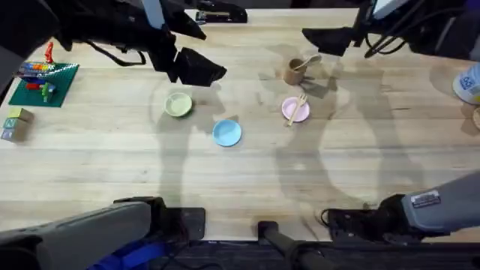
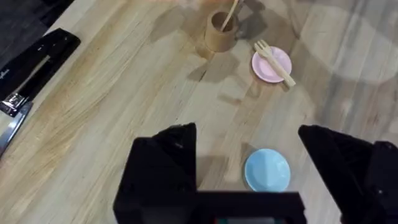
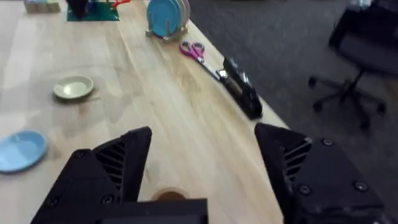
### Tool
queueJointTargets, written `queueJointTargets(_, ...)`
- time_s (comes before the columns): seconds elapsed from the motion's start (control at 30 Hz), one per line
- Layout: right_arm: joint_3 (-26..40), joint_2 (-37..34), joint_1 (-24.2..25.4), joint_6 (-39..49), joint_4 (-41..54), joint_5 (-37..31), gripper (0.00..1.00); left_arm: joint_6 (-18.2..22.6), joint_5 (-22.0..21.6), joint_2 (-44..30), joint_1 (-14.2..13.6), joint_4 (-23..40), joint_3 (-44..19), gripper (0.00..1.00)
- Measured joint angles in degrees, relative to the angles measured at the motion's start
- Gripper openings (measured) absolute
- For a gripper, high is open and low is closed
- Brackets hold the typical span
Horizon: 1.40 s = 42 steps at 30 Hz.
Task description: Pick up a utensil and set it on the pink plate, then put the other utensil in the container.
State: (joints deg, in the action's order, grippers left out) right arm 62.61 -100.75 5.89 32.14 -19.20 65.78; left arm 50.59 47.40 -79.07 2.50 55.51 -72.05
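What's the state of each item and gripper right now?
fork: lying across the pink plate, handle past the rim
spoon: standing in the cup, leaning, bowl end up
cup: upright
blue plate: nothing on it
green plate: nothing on it
left gripper: jaws open, holding nothing
right gripper: jaws open, holding nothing

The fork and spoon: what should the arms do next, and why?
Probably just pull both arms back. The fork already lies across the pink plate, the spoon stands in the wooden cup, and both grippers are open and empty.
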Motion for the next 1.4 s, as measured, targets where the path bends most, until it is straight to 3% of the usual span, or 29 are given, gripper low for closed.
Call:
queueJointTargets(0.37, 0.0, 14.3, -2.1, -5.5, 28.7, -15.9, 0.996, 0.0, 0.0, 0.0, 0.0, 0.0, 0.0, 0.995)
queueJointTargets(0.57, 0.0, 20.9, -2.2, -6.1, 39.6, -23.3, 0.996, 0.0, 0.0, 0.0, 0.0, 0.0, 0.0, 0.995)
queueJointTargets(0.83, 0.0, 22.1, -2.2, -8.3, 45.1, -27.4, 0.997, 0.0, 0.0, 0.0, 0.0, 0.0, 0.0, 0.995)
queueJointTargets(1.4, 0.0, 22.1, -2.2, -9.4, 52.5, -28.5, 0.996, 0.0, 0.0, 0.0, 0.0, 0.0, 0.0, 0.995)
